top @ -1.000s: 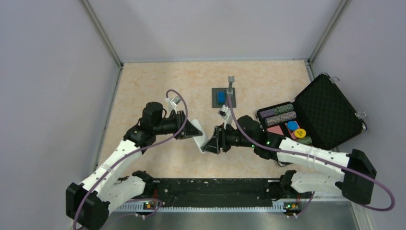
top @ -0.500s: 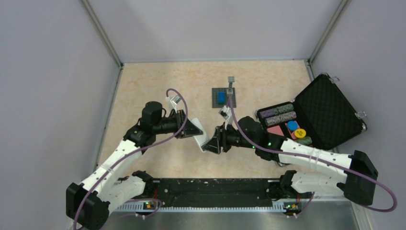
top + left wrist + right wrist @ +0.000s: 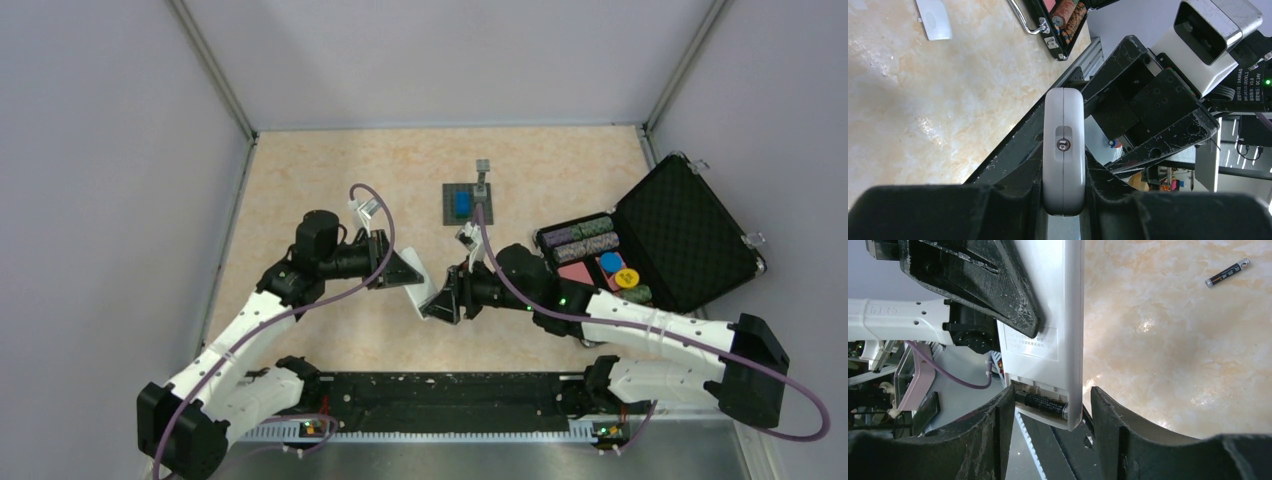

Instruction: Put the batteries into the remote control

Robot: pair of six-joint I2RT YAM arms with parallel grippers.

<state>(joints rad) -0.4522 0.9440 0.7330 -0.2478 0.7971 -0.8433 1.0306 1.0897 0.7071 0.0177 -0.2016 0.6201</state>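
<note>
Remote control (smooth white slab) clamped in left gripper; right gripper seemingly parted.

The fixed overhead camera looks down from behind the arm bases, taking in the whole table, with the open case at 3 o'clock. The left wrist camera, close in, faces 3 o'clock; the right wrist camera, equally close, faces 9 o'clock. All three views share the remote control at centre.
</note>
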